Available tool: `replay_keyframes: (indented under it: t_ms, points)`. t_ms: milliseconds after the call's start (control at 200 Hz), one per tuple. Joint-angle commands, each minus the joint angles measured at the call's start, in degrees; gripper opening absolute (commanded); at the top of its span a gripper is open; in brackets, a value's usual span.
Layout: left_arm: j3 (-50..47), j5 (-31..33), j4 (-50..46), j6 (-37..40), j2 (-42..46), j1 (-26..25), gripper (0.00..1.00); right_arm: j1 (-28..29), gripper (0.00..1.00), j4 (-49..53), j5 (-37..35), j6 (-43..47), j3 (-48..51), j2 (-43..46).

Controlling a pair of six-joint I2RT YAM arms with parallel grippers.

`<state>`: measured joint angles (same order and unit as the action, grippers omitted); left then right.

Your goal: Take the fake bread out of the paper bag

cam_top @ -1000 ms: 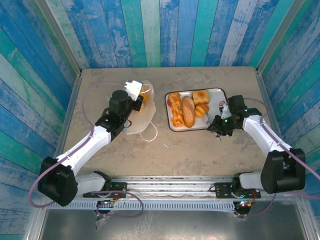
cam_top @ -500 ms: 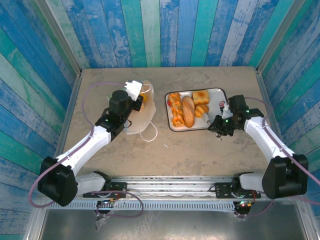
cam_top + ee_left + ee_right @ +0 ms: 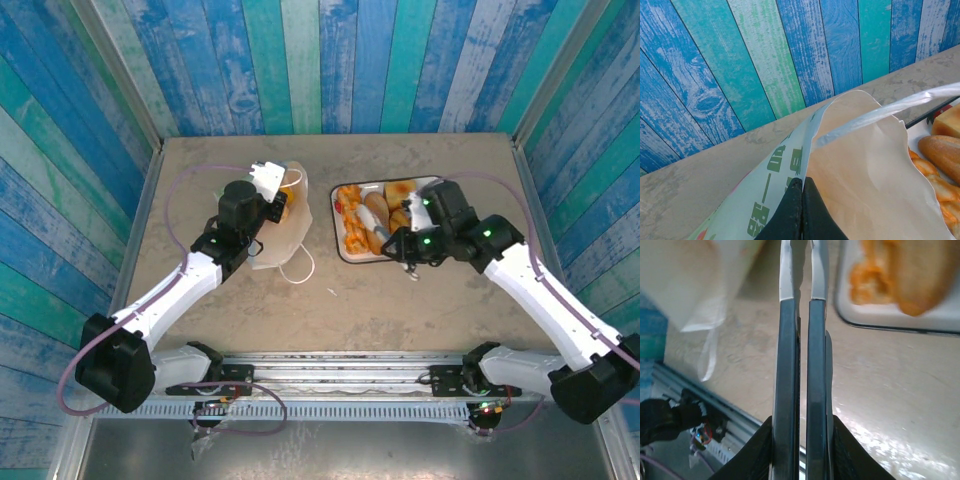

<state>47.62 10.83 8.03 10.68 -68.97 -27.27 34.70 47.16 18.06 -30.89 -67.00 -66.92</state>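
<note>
Tan tabletop (image 3: pixel 400 300): one paper bag (image 3: pixel 288 232), one tray (image 3: pixel 338 232) of fake bread (image 3: pixel 357 236).

Bag (image 3: pixel 295 235) interior is partly hidden by the left gripper (image 3: pixel 281 206) in the top view. Tray (image 3: pixel 343 250) side far from the bag is covered by the right arm (image 3: pixel 500 260). In the left wrist view, lettering (image 3: pixel 775 162) is cut at the bottom edge, bread (image 3: pixel 942 152) at the right. In the right wrist view, bread (image 3: pixel 915 275) and bag (image 3: pixel 690 280) are blurred and cropped at the top.
</note>
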Motion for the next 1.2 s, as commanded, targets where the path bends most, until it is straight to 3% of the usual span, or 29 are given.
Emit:
replay_keyframes:
  t_ms: [0,110,371,926,1197]
  points:
    - [0.7,0.2,1.8,-0.2,1.2,0.0,0.0,7.5,0.27,-2.9,-4.5,-0.2,-5.4,-2.1]
    - [1.4,1.5,1.4,-1.3,0.5,0.0,0.0,11.7,0.27,-4.7,-4.9,0.6,-8.2,-4.5]
    - [3.2,2.1,-0.4,-2.2,-1.4,0.0,0.0,15.8,0.28,-8.0,-3.8,0.4,-10.6,-10.3]
    - [10.2,2.7,-9.3,-6.9,-6.7,0.0,0.0,17.0,0.31,-5.8,-14.6,4.1,-22.5,-28.0]
    - [14.5,2.7,-15.8,-9.0,-9.0,0.0,0.0,16.9,0.31,-7.1,-14.2,4.3,-24.5,-32.0]
